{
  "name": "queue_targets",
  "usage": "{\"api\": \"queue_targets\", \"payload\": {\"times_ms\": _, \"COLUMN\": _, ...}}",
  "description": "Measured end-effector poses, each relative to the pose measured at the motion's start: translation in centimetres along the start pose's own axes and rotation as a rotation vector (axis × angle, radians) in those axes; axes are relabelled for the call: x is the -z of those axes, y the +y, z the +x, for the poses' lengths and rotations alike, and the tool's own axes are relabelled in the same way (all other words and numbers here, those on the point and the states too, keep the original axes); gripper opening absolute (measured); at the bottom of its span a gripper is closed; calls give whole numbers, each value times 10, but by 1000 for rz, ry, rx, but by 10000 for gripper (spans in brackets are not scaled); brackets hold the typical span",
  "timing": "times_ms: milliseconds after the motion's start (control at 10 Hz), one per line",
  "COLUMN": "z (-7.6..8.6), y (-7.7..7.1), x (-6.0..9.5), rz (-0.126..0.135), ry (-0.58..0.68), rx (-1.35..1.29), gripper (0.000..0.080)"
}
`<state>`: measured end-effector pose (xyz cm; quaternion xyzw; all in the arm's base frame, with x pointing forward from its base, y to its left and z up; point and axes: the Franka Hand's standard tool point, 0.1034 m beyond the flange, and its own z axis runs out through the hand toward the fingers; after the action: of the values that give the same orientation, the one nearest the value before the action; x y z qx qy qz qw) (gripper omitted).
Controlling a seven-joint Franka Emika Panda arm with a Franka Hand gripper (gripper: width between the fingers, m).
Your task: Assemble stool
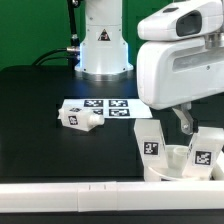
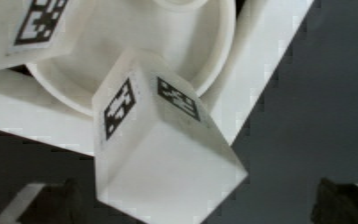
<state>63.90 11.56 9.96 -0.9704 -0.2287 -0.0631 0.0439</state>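
Seat (image 1: 174, 160): one. Legs (image 1: 80, 121): three. Marker board (image 1: 104, 106): one.

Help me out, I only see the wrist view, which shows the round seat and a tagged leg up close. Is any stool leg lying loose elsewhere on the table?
Observer: Yes. One loose leg lies on its side on the table, off toward the exterior view's left of the seat.
Operator: What is next to it?
Observer: The marker board lies flat, close beside it, toward the exterior view's right.
Operator: And where is the hand?
Observer: The hand hangs over the seat, with a standing leg on the exterior view's left of it and a second standing leg right below it.
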Motion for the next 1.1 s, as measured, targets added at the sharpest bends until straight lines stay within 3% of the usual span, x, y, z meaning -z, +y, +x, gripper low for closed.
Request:
{"api": "queue_targets", "payload": {"times_ms": 100, "z": -1, "y": 1, "x": -2, "rz": -12, "ry": -9, "rx": 93, "gripper": 649}}
{"api": "queue_targets", "payload": {"times_ms": 200, "z": -2, "y": 0, "x": -8, "rz": -48, "ry": -36, "rx": 327, "gripper": 649}}
{"api": "queue_targets", "payload": {"times_ms": 400, "z": -8, "y": -3, "x": -24, "rz": -70, "ry": -87, "rx": 534, "gripper": 649}}
{"api": "queue_targets", "payload": {"times_ms": 600, "z": -14, "y": 2, "x": -33, "rz": -75, "ry": -113, "rx": 662, "gripper": 649}}
{"api": "queue_targets", "payload": {"times_ms": 800, "z": -17, "y": 11, "x": -32, "rz": -73, "ry": -118, "rx": 724, "gripper": 649}}
{"api": "queue_targets", "payload": {"times_ms": 1000, "z": -17, "y": 12, "x": -32, "rz": -75, "ry": -117, "rx": 693, "gripper": 417}}
{"api": "queue_targets", "payload": {"times_ms": 1100, "z": -17, "y": 12, "x": -32, "rz": -79, "ry": -112, "rx": 597, "gripper": 417}}
